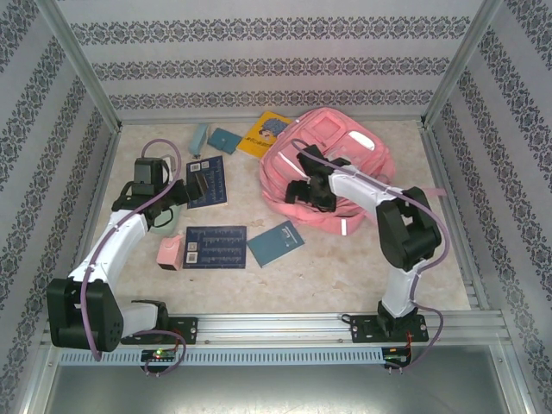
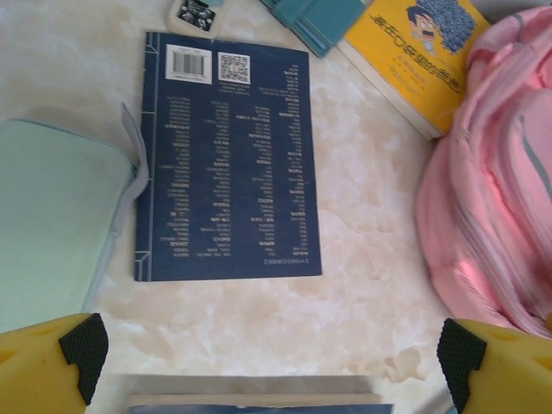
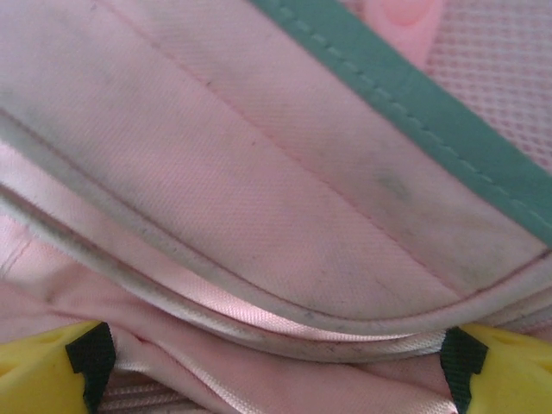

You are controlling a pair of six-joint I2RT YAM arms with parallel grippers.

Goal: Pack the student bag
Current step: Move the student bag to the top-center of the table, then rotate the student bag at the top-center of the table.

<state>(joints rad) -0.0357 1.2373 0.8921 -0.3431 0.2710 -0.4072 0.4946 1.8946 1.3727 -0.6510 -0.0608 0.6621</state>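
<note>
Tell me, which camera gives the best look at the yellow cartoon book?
The left wrist view: the yellow book is close, its blue-haired cartoon figure and lettering clear, though cropped at the top. The top view shows it small, lying beside the pink backpack.

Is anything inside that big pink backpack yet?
From outside, the pink backpack shows layered folds of pink fabric and a green trim strip, with the open right pincer just above them. Those layers cover the interior, so any contents are hidden.
</note>
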